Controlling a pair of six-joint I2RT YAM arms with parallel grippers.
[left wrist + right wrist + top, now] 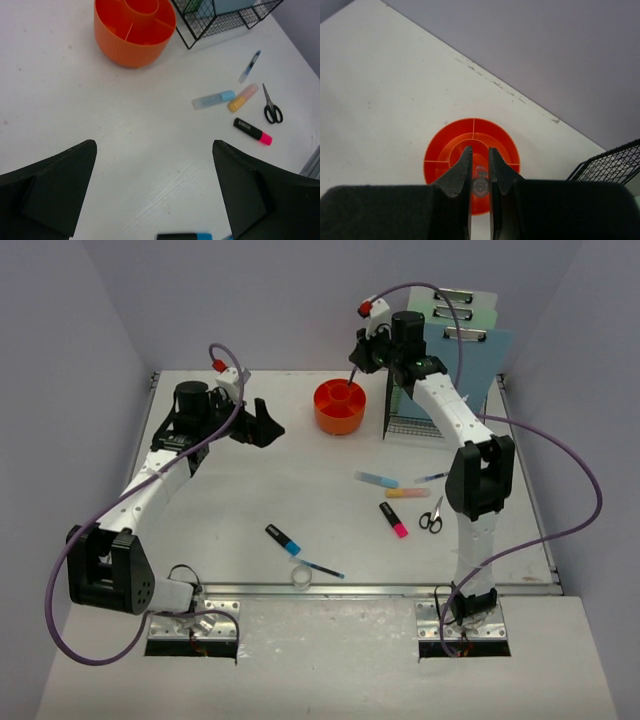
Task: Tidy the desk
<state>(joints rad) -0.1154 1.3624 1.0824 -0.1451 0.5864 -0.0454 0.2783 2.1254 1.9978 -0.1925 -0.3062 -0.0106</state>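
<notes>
- The desk (pixel 250 500) lies flat below both sets of fingers; neither touches it.
- left gripper (pixel 154 145) hovers over bare white desk surface, fingers (pixel 60 185) spread wide, holding nothing.
- Ahead of the left fingers, to their left: orange organizer (pixel 135 30). Ahead to their right: black wire rack (pixel 225 20).
- Right of the left fingers, loose on the desk: blue highlighter (pixel 214 99), yellow highlighter (pixel 243 97), pink highlighter (pixel 252 131), scissors (pixel 271 106), small blue pen (pixel 249 66).
- Just behind the left fingers, at the bottom edge of the wrist view: black marker with blue cap (pixel 184 236), partly cut off.
- right gripper (pixel 480 152) points mostly forward, directly above the middle of the organizer, well above the desk.
- Right fingers (pixel 460 172) are nearly together, clamped on a slim pen (pixel 480 186), seen end-on in the wrist view.
- In the top view that pen hangs upright below the right fingers, its lower tip at or inside the organizer's centre; cannot tell whether it touches.
- The wire rack sits just to the right of the right fingers.
- The desk's metal rail edge faces the arm bases; its longer side looks to run left to right across the top view.
</notes>
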